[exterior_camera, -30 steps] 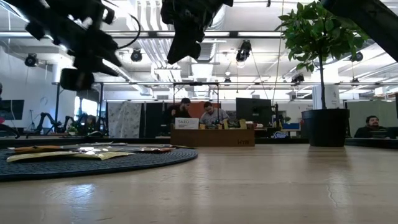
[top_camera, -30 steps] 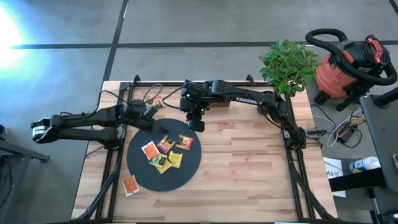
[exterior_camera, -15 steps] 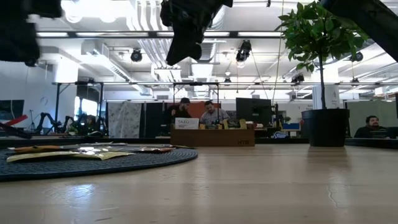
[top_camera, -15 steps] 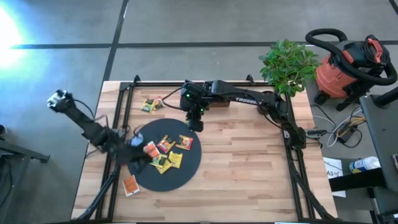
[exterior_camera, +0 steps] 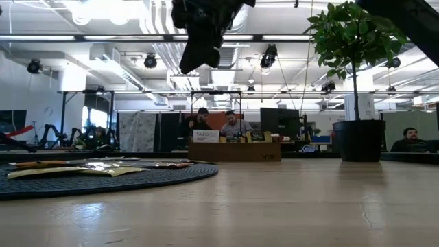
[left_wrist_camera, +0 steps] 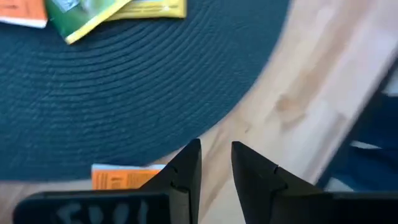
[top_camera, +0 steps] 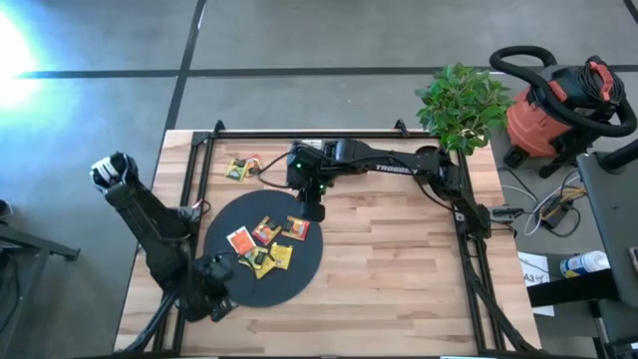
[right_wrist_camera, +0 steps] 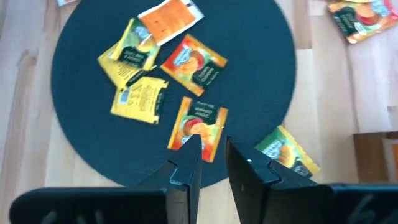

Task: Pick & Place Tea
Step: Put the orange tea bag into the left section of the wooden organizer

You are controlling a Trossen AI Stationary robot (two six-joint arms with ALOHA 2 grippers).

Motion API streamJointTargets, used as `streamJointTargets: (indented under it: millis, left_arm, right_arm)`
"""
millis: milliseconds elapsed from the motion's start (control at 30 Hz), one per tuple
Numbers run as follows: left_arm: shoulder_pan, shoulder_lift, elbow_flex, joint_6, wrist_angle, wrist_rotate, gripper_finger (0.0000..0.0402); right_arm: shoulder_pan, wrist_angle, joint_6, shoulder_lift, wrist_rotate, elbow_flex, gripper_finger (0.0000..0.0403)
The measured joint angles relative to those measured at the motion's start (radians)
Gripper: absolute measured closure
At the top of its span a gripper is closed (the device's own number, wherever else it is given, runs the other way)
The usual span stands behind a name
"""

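Tea packets (top_camera: 261, 244) mostly clustered on black disc (top_camera: 299, 271); one orange packet (left_wrist_camera: 121, 177) just off disc's edge, beside left gripper (left_wrist_camera: 215, 163), fingers narrowly parted, empty. Right gripper (right_wrist_camera: 212, 159) likewise, over disc's far rim. Suggest straddling the stray squarely, descending flat.

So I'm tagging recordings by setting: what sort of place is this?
Probably an open-plan robotics lab or workshop: exposed ceiling ducts, people at a desk with a monitor, and a shop vacuum beside the table.
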Motion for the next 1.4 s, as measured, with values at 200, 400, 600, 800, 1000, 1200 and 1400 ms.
streamJointTargets:
  millis: [200, 400, 600, 800, 1000, 1200, 1400]
  left_arm:
    - [-0.014, 0.202, 0.172, -0.034, -0.170, 0.082, 0.0319]
    - [-0.041, 0.308, 0.289, -0.130, -0.323, 0.107, 0.0319]
    - [-0.039, 0.228, 0.226, -0.477, -0.315, 0.168, 0.0319]
    - [-0.039, 0.150, 0.123, -0.582, -0.204, 0.286, 0.0319]
    - [-0.039, 0.162, 0.026, -0.534, -0.017, 0.365, 0.0319]
    - [-0.038, 0.162, -0.046, -0.534, -0.004, 0.339, 0.0319]
    - [-0.032, 0.158, -0.143, -0.560, 0.064, 0.297, 0.0319]
  right_arm:
    - [0.032, -0.087, -0.012, 0.000, 0.000, -0.005, 0.0337]
    - [0.088, -0.122, -0.014, 0.000, 0.000, -0.018, 0.0339]
    - [0.116, -0.111, -0.030, 0.000, 0.001, -0.041, 0.0338]
    - [0.115, -0.112, -0.053, 0.000, 0.001, -0.084, 0.0338]
    - [0.117, -0.118, -0.056, 0.000, 0.001, -0.121, 0.0333]
    - [0.116, -0.110, -0.068, 0.000, 0.001, -0.130, 0.0334]
    - [0.115, -0.085, -0.072, 0.000, 0.001, -0.127, 0.0339]
